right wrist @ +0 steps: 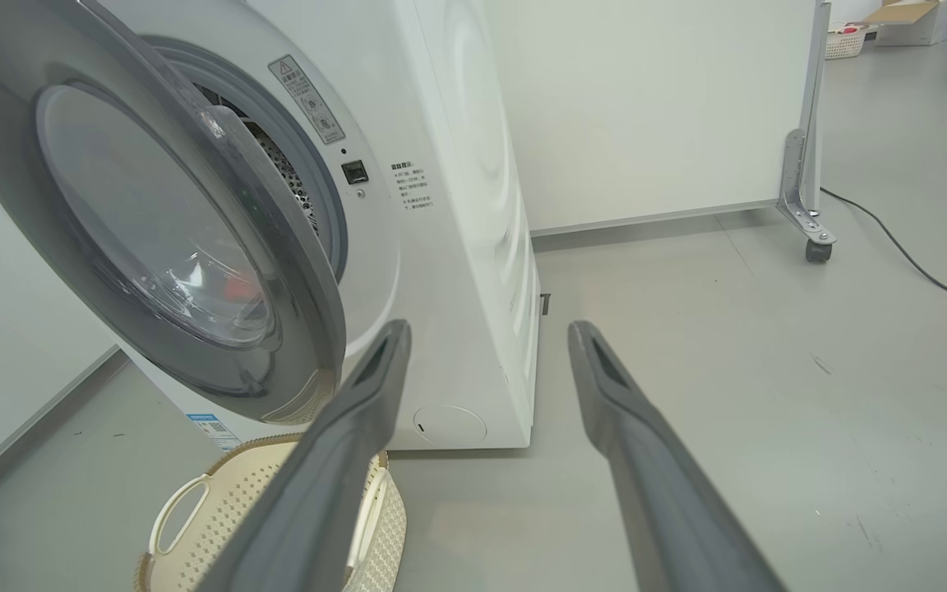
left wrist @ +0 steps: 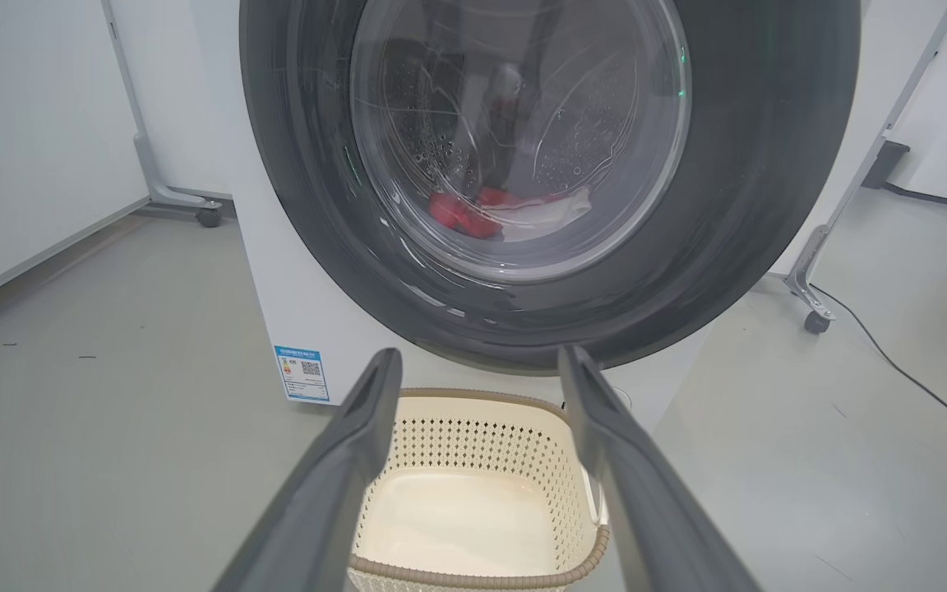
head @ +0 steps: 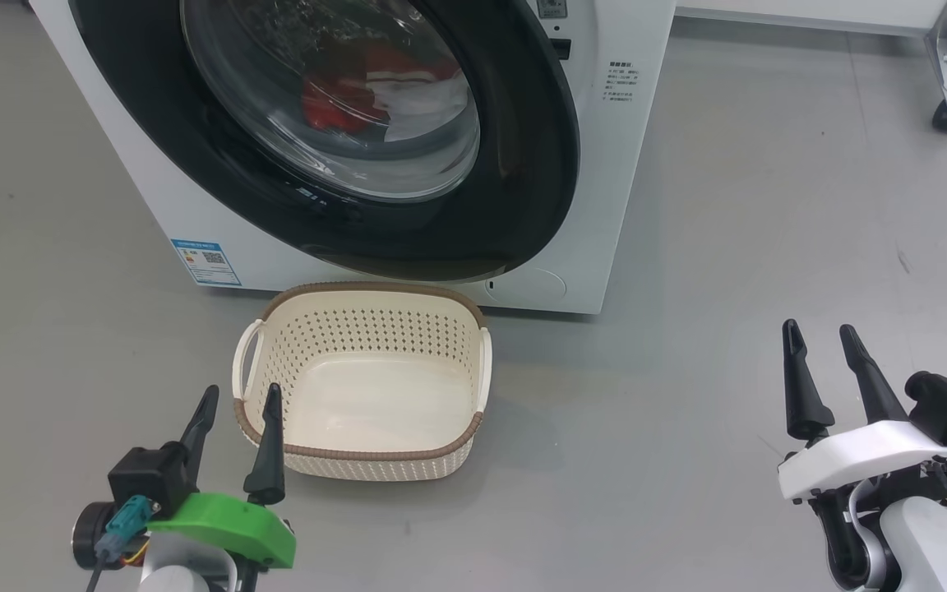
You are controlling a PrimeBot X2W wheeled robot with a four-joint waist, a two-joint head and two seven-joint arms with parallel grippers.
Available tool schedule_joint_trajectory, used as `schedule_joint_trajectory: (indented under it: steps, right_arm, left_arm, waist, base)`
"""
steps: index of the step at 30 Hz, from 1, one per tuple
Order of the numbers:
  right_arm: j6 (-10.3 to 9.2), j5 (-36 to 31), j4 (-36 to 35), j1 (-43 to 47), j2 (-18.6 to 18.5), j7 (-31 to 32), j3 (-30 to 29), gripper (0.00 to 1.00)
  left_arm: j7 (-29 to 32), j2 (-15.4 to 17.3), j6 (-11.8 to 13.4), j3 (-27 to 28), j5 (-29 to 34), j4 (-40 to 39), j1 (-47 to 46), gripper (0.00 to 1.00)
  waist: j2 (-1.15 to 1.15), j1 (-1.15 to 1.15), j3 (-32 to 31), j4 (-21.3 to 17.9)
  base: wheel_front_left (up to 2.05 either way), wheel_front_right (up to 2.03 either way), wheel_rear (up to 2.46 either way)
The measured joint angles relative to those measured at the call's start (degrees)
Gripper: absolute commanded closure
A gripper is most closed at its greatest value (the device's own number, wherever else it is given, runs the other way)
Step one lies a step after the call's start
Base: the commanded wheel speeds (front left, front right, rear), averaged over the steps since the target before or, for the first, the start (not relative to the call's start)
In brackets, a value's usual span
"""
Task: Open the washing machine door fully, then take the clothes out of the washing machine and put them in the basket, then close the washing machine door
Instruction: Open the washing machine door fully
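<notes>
Door first: the washing machine door (head: 523, 164), large and round with a wide glossy black rim and a bulging clear glass window, is seen slightly ajar. In the right wrist view a gap is shown between its free edge and the grey-ringed opening. Behind the glass, the clothes (head: 342, 103), bright red fabric with white panels, are heaped low in the steel drum. The washing machine (head: 605, 205), a big white front-loader, is stood on the grey floor (head: 728, 288). Just before its front edge, below the door, the basket (head: 375, 286) is set. It is small, cream, perforated plastic with a brown woven-look rim, and nothing has been put in it.

The left gripper (head: 242, 395) is held low beside the basket's near left corner, its two dark fingers spread and nothing gripped. The right gripper (head: 819, 329) is held well apart to the right, likewise spread and unladen.

The step in hand is judged to be opening the door fully. It would best be done by the right gripper: a finger slipped into the gap at the free edge and the door swung wide in an arc about its far hinge, without the glass being pressed or the basket nudged.
</notes>
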Motion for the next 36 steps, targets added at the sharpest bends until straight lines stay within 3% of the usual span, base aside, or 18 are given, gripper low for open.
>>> schedule_joint_trajectory:
  steps: [36]
  right_arm:
    - [-1.49,-0.98,-3.64,2.36,0.01,-0.77,-0.29,0.00]
  left_arm:
    - [0.00,0.02,-0.07,0.04,0.49,-0.57,1.15,0.00]
  waist:
    - [0.00,0.00,0.19,-0.19]
  base:
    - [0.00,0.00,0.00]
